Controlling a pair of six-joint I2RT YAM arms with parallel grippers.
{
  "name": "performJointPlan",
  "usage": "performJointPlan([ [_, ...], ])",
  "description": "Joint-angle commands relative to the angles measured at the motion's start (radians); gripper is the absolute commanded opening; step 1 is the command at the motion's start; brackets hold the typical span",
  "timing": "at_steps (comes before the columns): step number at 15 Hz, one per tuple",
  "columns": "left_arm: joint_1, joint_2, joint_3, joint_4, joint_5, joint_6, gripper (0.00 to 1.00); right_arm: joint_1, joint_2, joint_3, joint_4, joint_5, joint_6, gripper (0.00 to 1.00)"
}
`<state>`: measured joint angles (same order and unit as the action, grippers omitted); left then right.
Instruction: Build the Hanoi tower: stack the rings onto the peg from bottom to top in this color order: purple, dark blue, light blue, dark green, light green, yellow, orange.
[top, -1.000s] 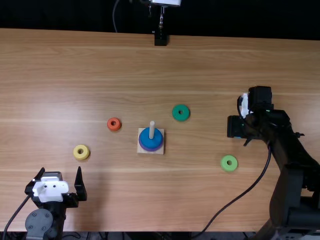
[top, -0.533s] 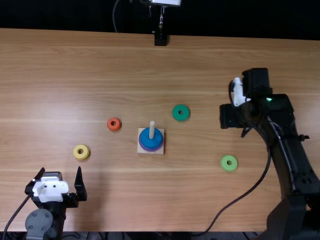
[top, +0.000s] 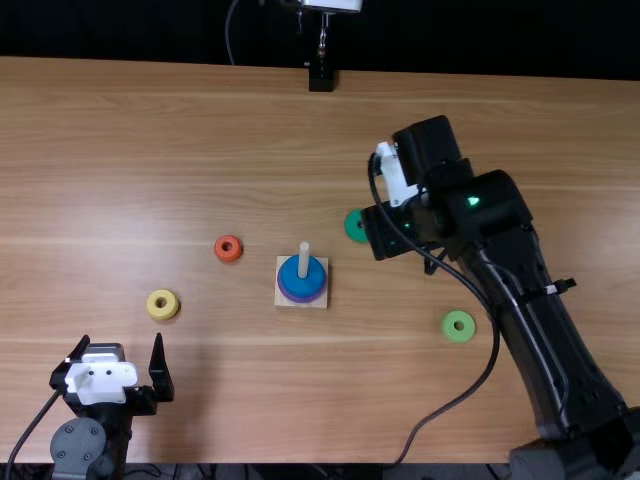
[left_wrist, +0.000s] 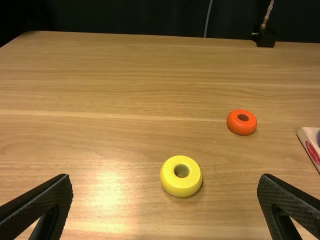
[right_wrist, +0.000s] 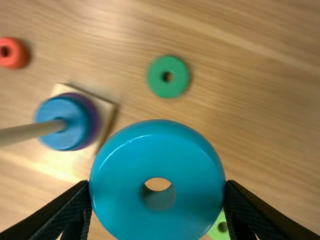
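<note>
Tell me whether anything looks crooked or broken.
Nothing stands out. The purple and dark blue rings sit around the peg, the right jaws hold the light blue ring, and the orange, yellow, dark green and light green rings lie flat.

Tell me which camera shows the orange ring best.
The left wrist view: the orange ring lies whole there, its hole and rounded side plain. The top view shows it whole but smaller; the right wrist view cuts it at the edge.

Top view — dark green ring (top: 353, 228) partly hidden, wrist views — light green ring (right_wrist: 214, 233), base (left_wrist: 306, 133) cut off
</note>
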<state>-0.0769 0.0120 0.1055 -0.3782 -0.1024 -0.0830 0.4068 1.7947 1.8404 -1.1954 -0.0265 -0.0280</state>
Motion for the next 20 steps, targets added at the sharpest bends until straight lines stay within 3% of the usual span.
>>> performJointPlan([
  [1, 0.000, -0.012, -0.105, -0.084, -0.008, 0.000, 1.00, 0.043, -0.012, 0.069, -0.008, -0.008, -0.003, 0.00],
  [6, 0.000, -0.012, -0.105, -0.084, -0.008, 0.000, 1.00, 0.178, -0.004, 0.152, -0.010, -0.008, -0.001, 0.00],
  [10, 0.000, -0.012, -0.105, -0.084, -0.008, 0.000, 1.00, 0.242, 0.025, 0.149, -0.011, -0.007, 0.000, 0.00],
  [20, 0.000, -0.012, -0.105, -0.084, -0.008, 0.000, 1.00, 0.244, 0.084, 0.140, -0.010, -0.007, 0.004, 0.00],
])
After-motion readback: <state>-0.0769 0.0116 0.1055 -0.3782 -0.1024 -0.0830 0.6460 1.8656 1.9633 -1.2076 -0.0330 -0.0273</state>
